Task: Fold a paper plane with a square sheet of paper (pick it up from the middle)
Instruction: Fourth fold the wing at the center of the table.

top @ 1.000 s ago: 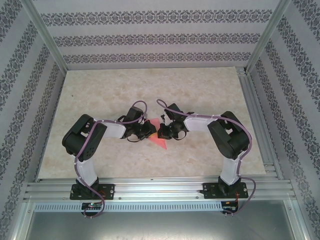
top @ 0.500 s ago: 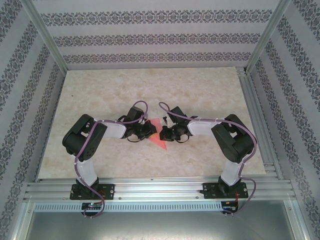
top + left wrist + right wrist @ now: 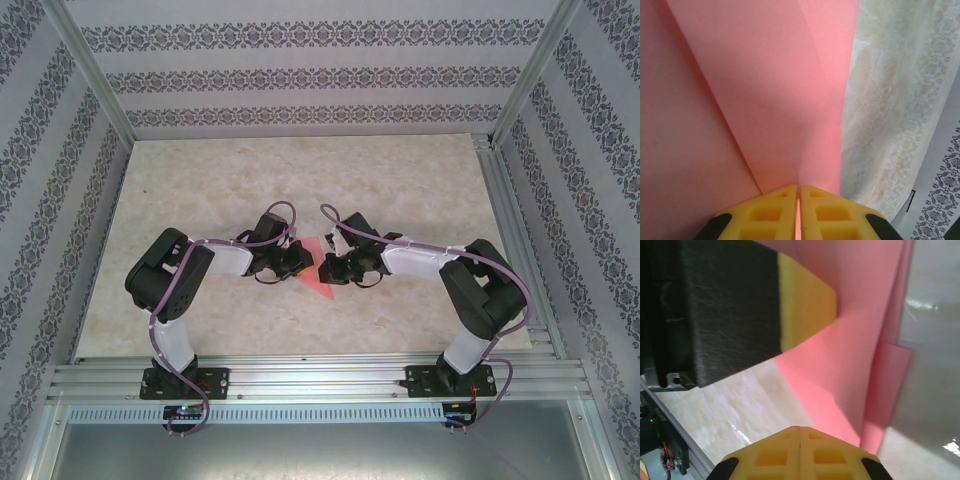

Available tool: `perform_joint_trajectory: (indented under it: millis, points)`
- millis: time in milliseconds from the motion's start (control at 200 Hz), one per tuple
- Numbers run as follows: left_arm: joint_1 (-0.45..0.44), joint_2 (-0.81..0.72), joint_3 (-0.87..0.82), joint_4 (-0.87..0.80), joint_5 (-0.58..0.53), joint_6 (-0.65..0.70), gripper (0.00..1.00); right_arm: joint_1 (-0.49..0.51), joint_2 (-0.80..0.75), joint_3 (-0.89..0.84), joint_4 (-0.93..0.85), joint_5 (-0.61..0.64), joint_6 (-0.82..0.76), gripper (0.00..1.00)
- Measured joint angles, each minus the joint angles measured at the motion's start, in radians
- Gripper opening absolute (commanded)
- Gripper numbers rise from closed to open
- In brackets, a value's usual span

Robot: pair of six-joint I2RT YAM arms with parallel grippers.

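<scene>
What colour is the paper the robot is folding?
The paper is plain pink-red, clearest in the left wrist view.

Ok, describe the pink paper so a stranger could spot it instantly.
Find the beige marbled table. At its middle the left gripper and right gripper nearly meet. Between them is the folded pink-red paper, tapering to a point, the one bright colour there.

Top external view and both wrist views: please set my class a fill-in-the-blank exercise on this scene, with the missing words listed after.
1. The paper plane lies ____ the left gripper and the right gripper.
2. The left gripper has its fingers closed on the ____.
3. The right gripper's fingers are coloured ____.
Missing words: between; paper plane; yellow.
</scene>
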State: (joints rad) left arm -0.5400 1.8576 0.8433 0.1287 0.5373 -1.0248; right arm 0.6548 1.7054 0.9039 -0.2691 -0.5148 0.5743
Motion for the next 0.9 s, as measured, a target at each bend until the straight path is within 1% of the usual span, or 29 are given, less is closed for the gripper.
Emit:
perform_joint_trajectory:
  millis: [270,609,899]
  points:
    - [0.0,0.003,0.009,-0.014,0.0,0.005,0.13,0.006,0.093,-0.006,0.012,-0.011,-0.001,0.03]
    - [0.0,0.006,0.014,-0.021,0.001,0.019,0.12,-0.004,0.068,-0.075,0.114,-0.032,-0.001,0.05]
    - [0.0,0.012,0.02,-0.023,0.007,0.023,0.12,-0.01,0.014,-0.128,0.092,-0.045,-0.002,0.05]
